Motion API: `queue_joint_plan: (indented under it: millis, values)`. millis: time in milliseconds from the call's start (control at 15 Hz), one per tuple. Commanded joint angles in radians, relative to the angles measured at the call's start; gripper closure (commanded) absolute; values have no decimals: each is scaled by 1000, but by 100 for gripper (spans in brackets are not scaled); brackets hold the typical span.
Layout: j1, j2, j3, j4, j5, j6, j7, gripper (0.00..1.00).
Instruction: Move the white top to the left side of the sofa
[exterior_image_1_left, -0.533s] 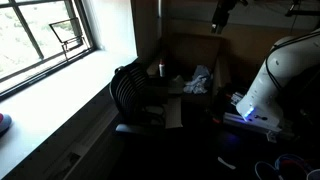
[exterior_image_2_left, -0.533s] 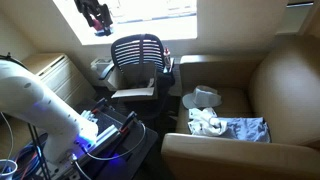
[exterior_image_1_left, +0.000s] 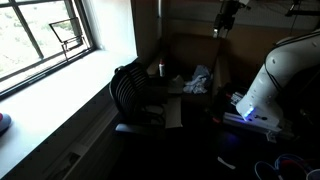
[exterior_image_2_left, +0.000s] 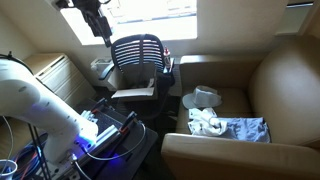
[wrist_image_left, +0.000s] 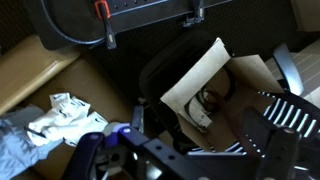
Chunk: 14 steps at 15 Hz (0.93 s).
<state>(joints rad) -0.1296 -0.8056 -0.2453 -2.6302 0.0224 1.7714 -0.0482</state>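
One hand (exterior_image_2_left: 103, 32) hangs high up, its fingers spread with nothing between them in the wrist view. Well below it and far off, the white top (exterior_image_2_left: 207, 124) lies crumpled on the sofa (exterior_image_2_left: 290, 80) seat, touching a blue cloth (exterior_image_2_left: 248, 130). A black chair (exterior_image_2_left: 137, 55) stands just beneath the hand.

Dim room, daylight through a paned window (exterior_image_1_left: 45, 35) over a broad pale sill (exterior_image_1_left: 60, 105); black mesh office chair (exterior_image_2_left: 137, 55) beside tan sofa (exterior_image_2_left: 290, 80).
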Motion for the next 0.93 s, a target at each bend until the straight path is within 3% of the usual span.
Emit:
queue_joint_plan:
  millis: [0, 133, 200, 333, 533, 667, 733, 800, 867]
  values:
    - [-110, -19, 9, -209, 4, 104, 93, 0]
    - [-156, 15, 9, -296, 8, 226, 153, 0]
    - [-156, 176, 0, -169, -6, 283, 164, 0]
    - [-181, 218, 47, -185, -60, 441, 220, 0]
    - [-211, 349, 127, -95, -169, 568, 336, 0]
    - [-290, 403, 142, -87, -298, 620, 426, 0]
    - [-317, 389, 157, -90, -350, 577, 489, 0]
    - [-248, 361, 128, -101, -277, 583, 426, 0]
    - [-263, 373, 127, -99, -293, 580, 438, 0]
